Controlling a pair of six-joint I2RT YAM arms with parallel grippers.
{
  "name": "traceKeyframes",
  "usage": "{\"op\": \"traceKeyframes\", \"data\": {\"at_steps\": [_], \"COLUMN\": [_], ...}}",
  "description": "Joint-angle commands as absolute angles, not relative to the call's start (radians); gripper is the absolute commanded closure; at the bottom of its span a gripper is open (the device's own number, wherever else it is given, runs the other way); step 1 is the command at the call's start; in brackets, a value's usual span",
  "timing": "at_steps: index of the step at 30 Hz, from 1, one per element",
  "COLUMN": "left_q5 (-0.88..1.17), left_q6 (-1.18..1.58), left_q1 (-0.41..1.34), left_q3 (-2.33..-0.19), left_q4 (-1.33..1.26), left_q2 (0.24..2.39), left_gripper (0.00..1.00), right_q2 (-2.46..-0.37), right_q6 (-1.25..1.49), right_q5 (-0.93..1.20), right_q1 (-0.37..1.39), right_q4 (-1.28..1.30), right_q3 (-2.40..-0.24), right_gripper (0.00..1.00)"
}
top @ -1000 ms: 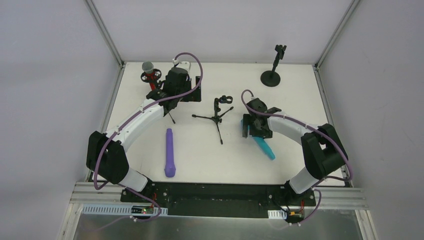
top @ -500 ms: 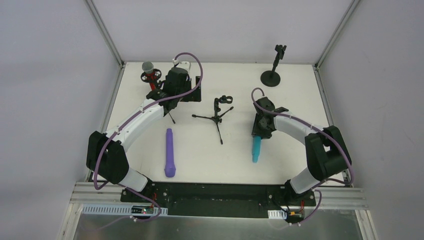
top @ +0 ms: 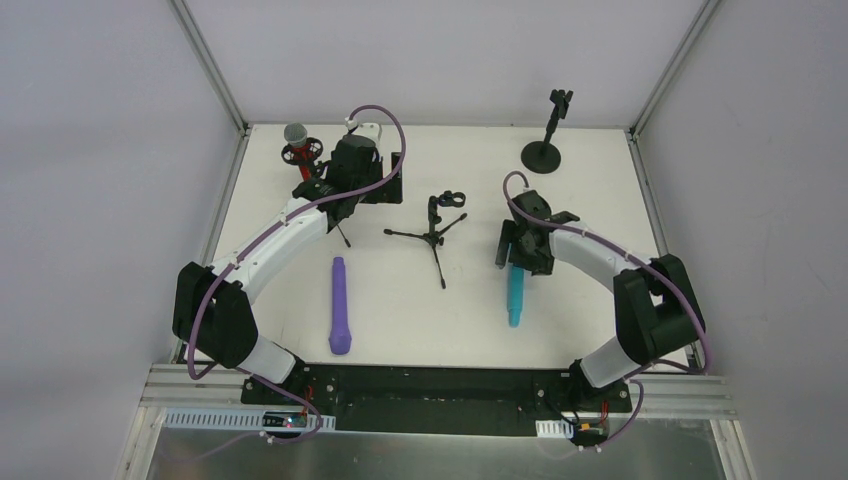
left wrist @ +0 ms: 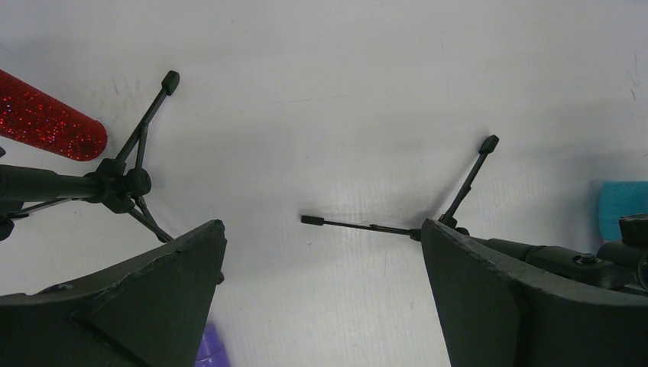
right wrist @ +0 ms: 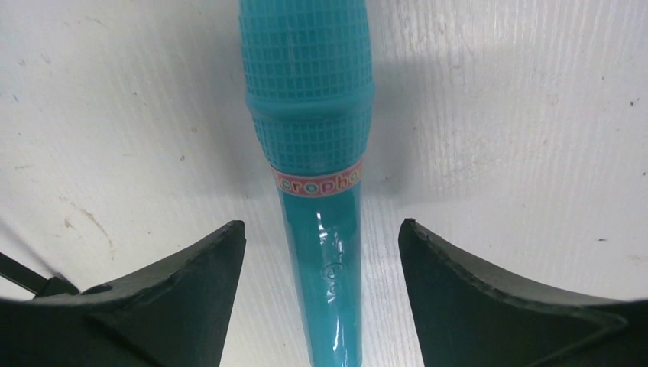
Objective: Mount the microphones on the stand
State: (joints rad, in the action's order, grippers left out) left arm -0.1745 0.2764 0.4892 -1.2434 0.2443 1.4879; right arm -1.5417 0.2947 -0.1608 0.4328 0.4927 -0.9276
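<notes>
From above, my right arm [top: 590,262] reached over the right-centre of the tabletop [top: 400,330]. There the cyan microphone [top: 515,298] lay flat, running near to far, with its far end hidden under my wrist. The purple microphone [top: 340,318] lay flat left of centre, apart from both arms. The red microphone [top: 297,140] stood raised at the far left, just beside my left arm [top: 290,235], and I judged that one already mounted. The middle tripod stand [top: 437,225] and the round-base stand [top: 545,135] at the far right both stood empty.

In the left wrist view, my left fingers [left wrist: 115,313] were spread wide with nothing between them. They hung over bare tabletop between the red microphone's tripod [left wrist: 115,183] and a leg of the middle one.

In the right wrist view, my right fingers [right wrist: 160,306] stood apart, one on each side of the cyan handle. Tabletop showed in both gaps, so nothing was gripped. The mesh head lay beyond my fingertips.

The handle looked glossy and tapered. If I closed off-centre, it could roll sideways or squirt out. Gripped on the handle, the heavier head might droop and miss the clip. Pushing it in hard could tip the light tripod. My left arm sat close enough to knock over the red one.
</notes>
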Motion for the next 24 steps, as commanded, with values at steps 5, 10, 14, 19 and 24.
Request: {"op": "traceKeyframes", "data": {"at_steps": [5,10,14,19,24], "left_q5": [-0.186,-0.182,-0.177,-0.172,-0.181], "left_q6": [0.267,0.267,0.267,0.269,0.265], "left_q1": [0.487,0.486,0.486,0.487,0.487], "left_q3": [-1.242,-1.244,-1.244,-1.246,-1.244], "left_q4": [0.222,0.222,0.222,0.224,0.223], "left_q2": [1.479,1.483,1.487,1.489,1.481], "left_gripper": [0.01,0.01,0.01,0.01,0.01], "right_q2": [-1.658,-1.682,-1.684,-1.669,-1.613], "right_q6": [0.248,0.251,0.249,0.245,0.239], "right_q5": [-0.181,-0.141,-0.116,-0.113,-0.110], "right_q1": [0.427,0.401,0.386,0.380,0.380], "right_q4": [0.522,0.515,0.507,0.504,0.500], "right_q3": [-1.034,-1.038,-1.030,-1.026,-1.025], "right_gripper": [0.28,0.40,0.64,0.98,1.00]}}
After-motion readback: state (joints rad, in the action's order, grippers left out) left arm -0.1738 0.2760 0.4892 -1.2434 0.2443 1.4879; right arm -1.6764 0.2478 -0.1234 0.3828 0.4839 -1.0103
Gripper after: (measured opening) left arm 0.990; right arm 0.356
